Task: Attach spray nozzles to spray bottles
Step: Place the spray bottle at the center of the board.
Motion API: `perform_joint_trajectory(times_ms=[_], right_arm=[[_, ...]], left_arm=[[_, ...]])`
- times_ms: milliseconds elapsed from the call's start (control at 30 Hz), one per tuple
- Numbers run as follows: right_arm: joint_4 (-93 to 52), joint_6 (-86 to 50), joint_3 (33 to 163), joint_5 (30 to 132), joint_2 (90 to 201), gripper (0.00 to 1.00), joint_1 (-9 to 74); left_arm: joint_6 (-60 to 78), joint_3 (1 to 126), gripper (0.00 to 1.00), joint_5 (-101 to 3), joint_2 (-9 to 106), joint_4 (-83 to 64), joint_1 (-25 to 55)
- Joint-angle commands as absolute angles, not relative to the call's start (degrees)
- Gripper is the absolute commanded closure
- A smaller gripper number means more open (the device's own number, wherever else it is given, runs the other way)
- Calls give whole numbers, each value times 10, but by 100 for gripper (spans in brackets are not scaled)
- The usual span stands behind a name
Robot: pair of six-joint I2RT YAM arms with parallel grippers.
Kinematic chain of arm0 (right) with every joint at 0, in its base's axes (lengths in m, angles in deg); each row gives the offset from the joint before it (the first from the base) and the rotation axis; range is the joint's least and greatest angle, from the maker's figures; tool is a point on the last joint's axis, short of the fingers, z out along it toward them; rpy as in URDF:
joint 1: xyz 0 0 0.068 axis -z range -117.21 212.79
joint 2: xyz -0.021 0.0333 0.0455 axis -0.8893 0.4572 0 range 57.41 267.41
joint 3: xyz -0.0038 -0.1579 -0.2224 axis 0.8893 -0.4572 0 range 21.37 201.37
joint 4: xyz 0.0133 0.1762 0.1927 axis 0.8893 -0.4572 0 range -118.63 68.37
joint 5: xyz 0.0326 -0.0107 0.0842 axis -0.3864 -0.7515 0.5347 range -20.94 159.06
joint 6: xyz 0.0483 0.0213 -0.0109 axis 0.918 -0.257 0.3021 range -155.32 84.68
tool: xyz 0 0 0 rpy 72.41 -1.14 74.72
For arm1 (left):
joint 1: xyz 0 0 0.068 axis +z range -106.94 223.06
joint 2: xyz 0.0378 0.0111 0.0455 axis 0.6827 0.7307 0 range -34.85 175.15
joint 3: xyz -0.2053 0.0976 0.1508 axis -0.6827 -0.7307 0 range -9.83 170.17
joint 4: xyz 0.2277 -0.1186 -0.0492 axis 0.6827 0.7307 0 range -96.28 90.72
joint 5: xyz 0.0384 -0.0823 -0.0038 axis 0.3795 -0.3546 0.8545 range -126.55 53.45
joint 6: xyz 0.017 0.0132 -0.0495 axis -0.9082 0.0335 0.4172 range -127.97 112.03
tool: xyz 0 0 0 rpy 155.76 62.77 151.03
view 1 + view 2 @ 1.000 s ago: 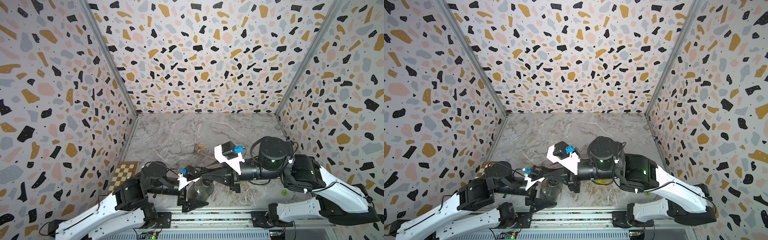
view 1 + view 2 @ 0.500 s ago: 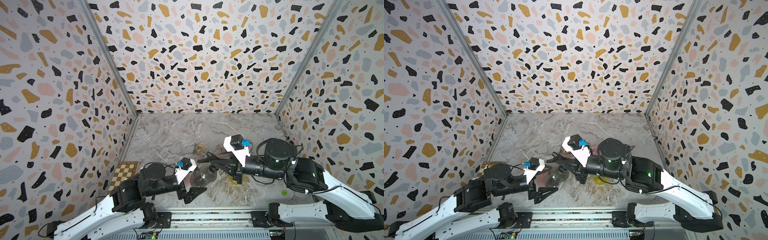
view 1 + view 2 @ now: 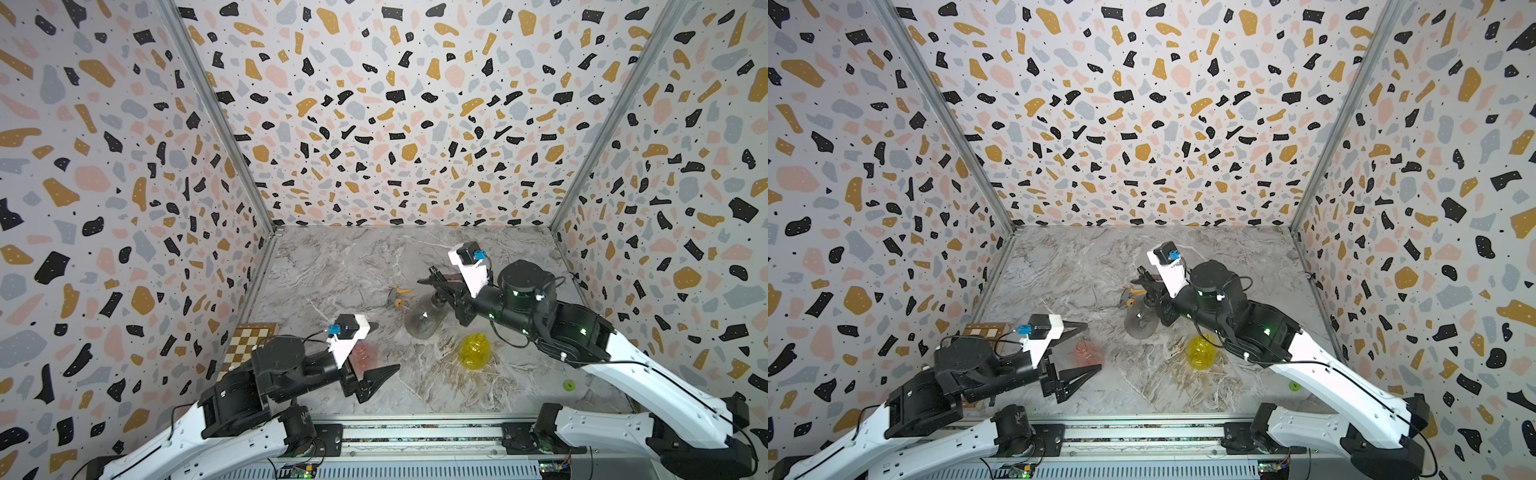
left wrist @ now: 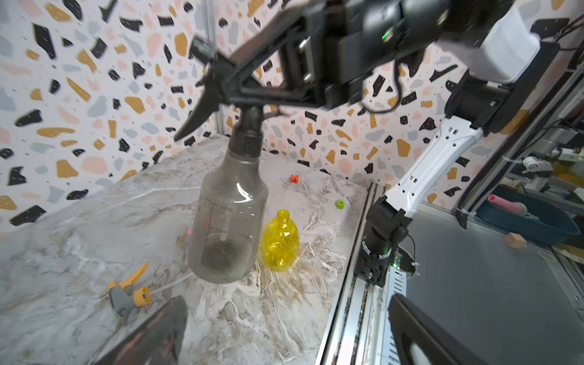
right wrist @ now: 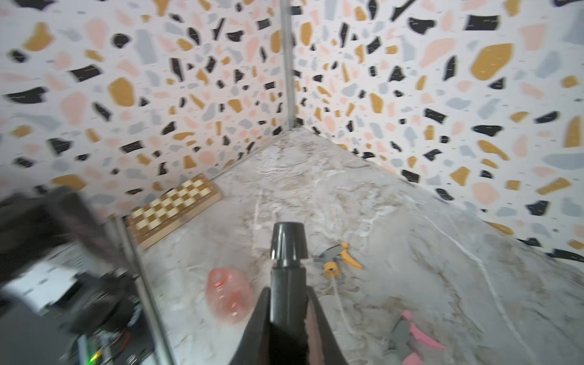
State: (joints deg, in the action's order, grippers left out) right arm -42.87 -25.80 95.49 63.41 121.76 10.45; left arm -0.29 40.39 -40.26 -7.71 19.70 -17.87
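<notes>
Over table (image 3: 332, 266), right hand (image 5: 287, 292) clamping black nozzle (image 4: 197, 113), left hand (image 3: 386, 347) wide

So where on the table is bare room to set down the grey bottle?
The marble table is bare along the back wall, and between the chessboard and the grey-and-orange nozzle. The front middle is crowded: pink bottle, yellow bottle, left pincer.

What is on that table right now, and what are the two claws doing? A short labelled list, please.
Right gripper: shut on black nozzle, which sits on grey bottle
Left gripper: open, near pink bottle
No nozzle yet: pink bottle, yellow bottle
Lying loose on table: orange nozzle, pink nozzle
</notes>
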Motion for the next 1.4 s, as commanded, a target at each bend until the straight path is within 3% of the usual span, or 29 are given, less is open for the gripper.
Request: perform_joint_trajectory(times_ms=[0, 433, 1167, 1300, 1367], right_arm=[[-335, -257, 928, 616, 1274, 100, 174], [-234, -260, 998, 625, 1511, 100, 292], [-287, -307, 1147, 600, 1676, 100, 287], [-290, -308, 1149, 598, 1677, 70, 287], [-293, -307, 1155, 596, 1677, 61, 287]], left_arm=[[-14, 399, 1, -364, -115, 165, -180], [0, 377, 1, -362, -177, 165, -180], [-4, 359, 1, -359, -177, 162, -180], [-5, 359, 1, -358, -177, 163, -180], [-5, 359, 1, -358, -176, 163, -180]])
